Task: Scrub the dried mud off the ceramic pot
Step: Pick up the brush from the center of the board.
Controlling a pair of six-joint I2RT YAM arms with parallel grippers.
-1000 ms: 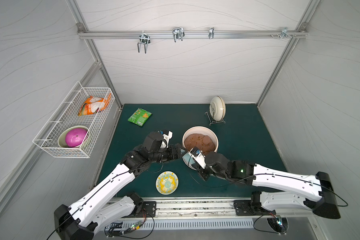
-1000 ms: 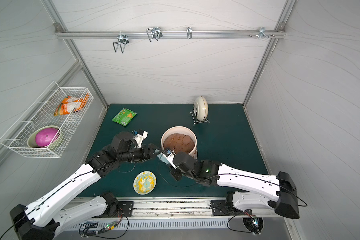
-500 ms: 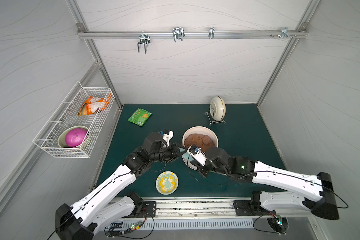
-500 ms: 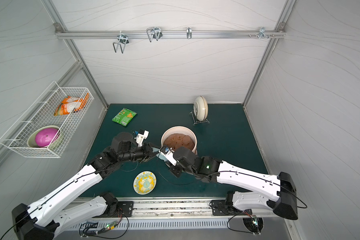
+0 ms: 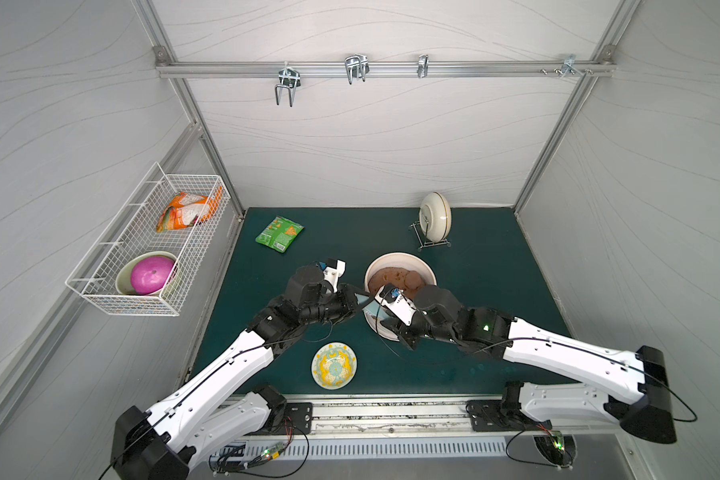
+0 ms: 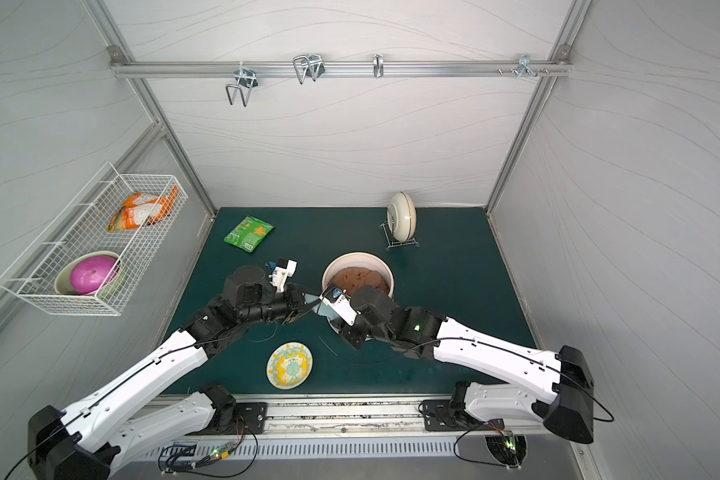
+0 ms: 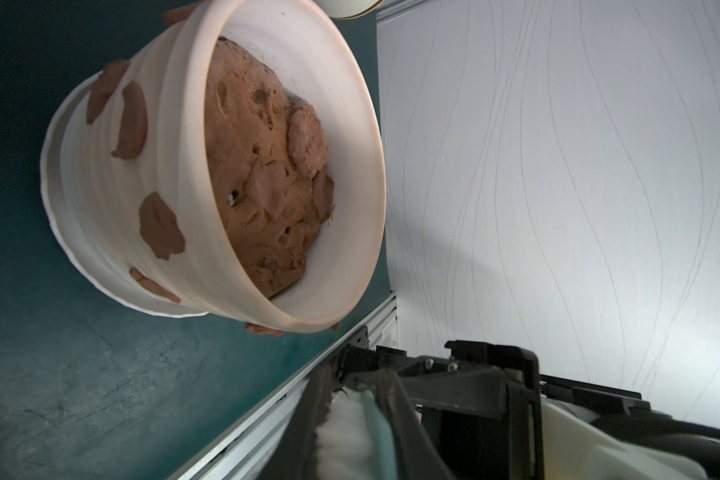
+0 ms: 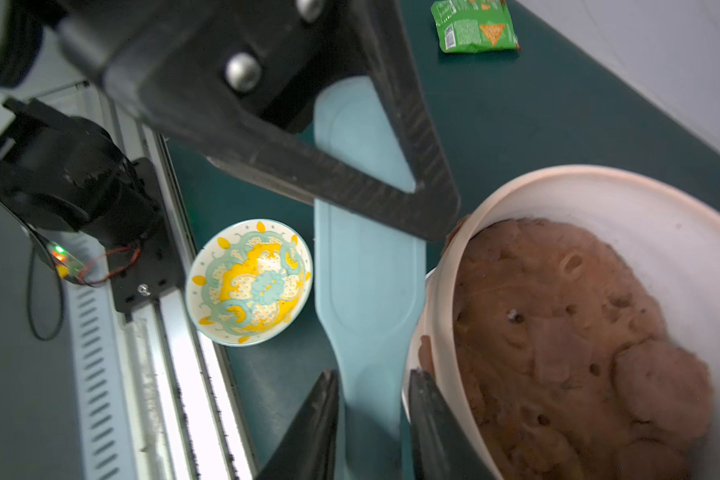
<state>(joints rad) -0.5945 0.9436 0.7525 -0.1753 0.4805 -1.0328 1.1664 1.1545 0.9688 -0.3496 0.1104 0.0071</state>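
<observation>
We see the ceramic pot standing upright near the middle of the green mat, filled with a lumpy brown soil mass. Patches of dried mud cling to its ribbed outer wall (clearest in the left wrist view). Just beside the pot, a pale blue brush hangs between the two grippers. The left gripper has its fingers narrow, clamped on the brush head, with white bristles showing between them. The right gripper has one finger on either side of the slim handle; we cannot tell whether they press it. In both top views the right arm covers the pot's near wall. A yellow-patterned plate lies near the front edge, a green snack packet at the back left, and a cream bowl stands on edge behind the pot.
</observation>
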